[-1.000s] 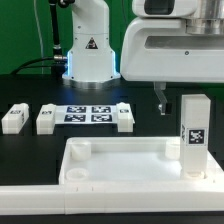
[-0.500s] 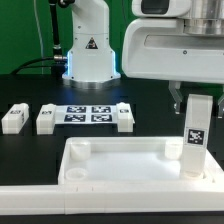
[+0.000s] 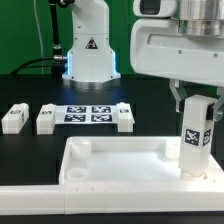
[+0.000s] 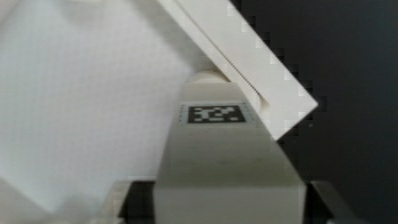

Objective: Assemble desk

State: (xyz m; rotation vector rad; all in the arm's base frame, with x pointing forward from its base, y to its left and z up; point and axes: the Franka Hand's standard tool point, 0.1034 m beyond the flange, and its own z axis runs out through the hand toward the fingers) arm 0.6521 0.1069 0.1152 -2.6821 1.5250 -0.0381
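Note:
The desk top (image 3: 112, 148), a white rimmed tray, lies at the front of the exterior view. One white square-post leg (image 3: 196, 140) with a black-white tag stands upright in the tray's near corner on the exterior view's right. My gripper (image 3: 196, 100) sits over the leg's top end, a dark finger showing on each side of it. In the wrist view the leg (image 4: 222, 160) fills the space between my two dark fingers (image 4: 146, 202), which press against its sides, with the desk top (image 4: 89, 90) behind it. Three more legs (image 3: 46, 120) lie on the table.
The marker board (image 3: 88, 113) lies behind the tray, between the loose legs (image 3: 124, 117). Another leg (image 3: 14, 117) lies at the far left. The robot base (image 3: 88, 50) stands at the back. A long white border bar (image 3: 90, 203) runs along the front.
My gripper has closed on the standing leg. The leg has turned slightly, and a second face of it now shows.

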